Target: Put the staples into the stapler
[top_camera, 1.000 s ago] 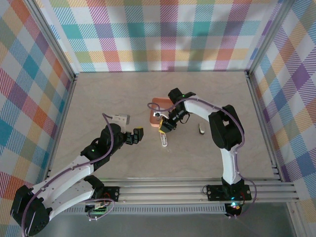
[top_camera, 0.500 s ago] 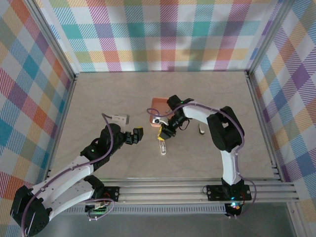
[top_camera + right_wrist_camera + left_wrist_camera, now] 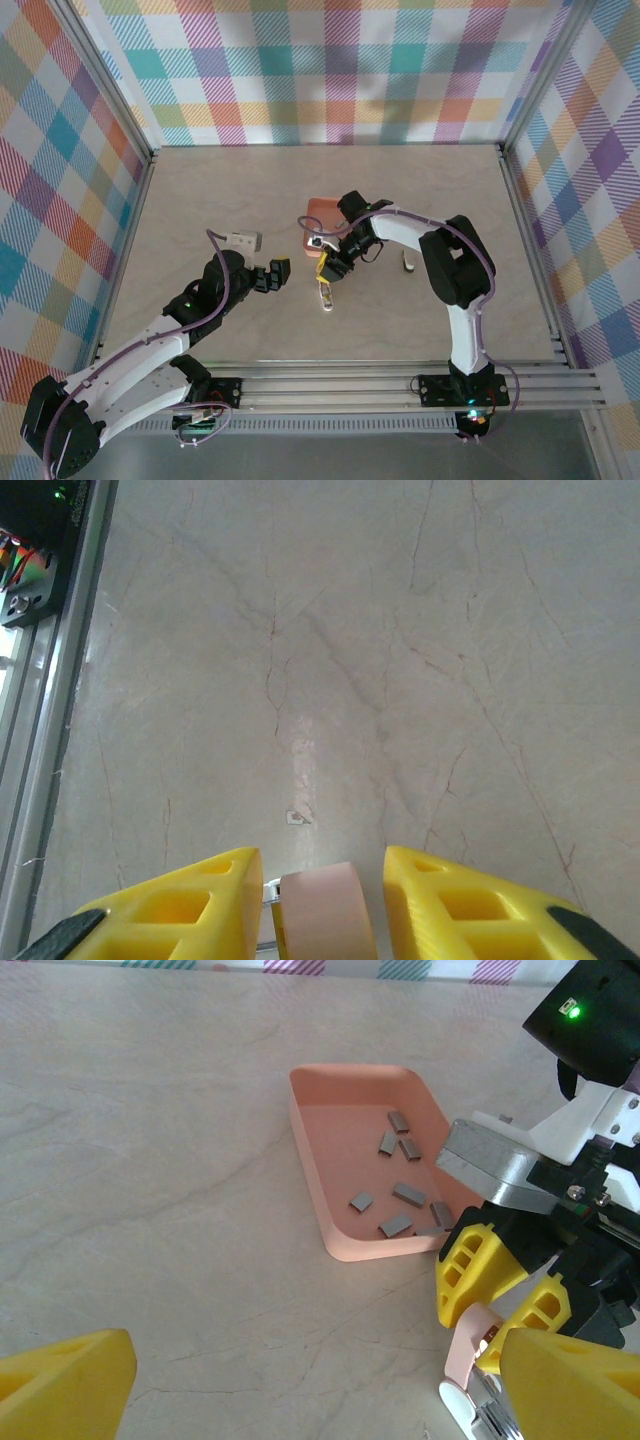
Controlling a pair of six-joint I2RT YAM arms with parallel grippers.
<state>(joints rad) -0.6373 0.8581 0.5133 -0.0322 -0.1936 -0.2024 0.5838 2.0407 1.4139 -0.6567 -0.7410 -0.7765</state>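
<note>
Tray: salmon, shallow, holding the staples.
Left gripper: spread, empty, left of the stapler.
Right gripper: fingers astride stapler, thin gaps either side.
Stapler: pink, outside tray, near its front edge.
Staples: loose grey strips, all in tray.

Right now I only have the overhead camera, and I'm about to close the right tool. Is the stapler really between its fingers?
Observer: Yes. On the right wrist camera the pink stapler lies between the right tool's yellow fingers, with a thin gap on each side, so nothing is gripped.
Operator: Are there any staples in the tray? It's a blur for me.
Observer: The left wrist camera shows several short grey staples lying loose and scattered on the floor of the orange tray.
Operator: And the left tool?
Observer: The left tool is spread wide and holds nothing.
</note>
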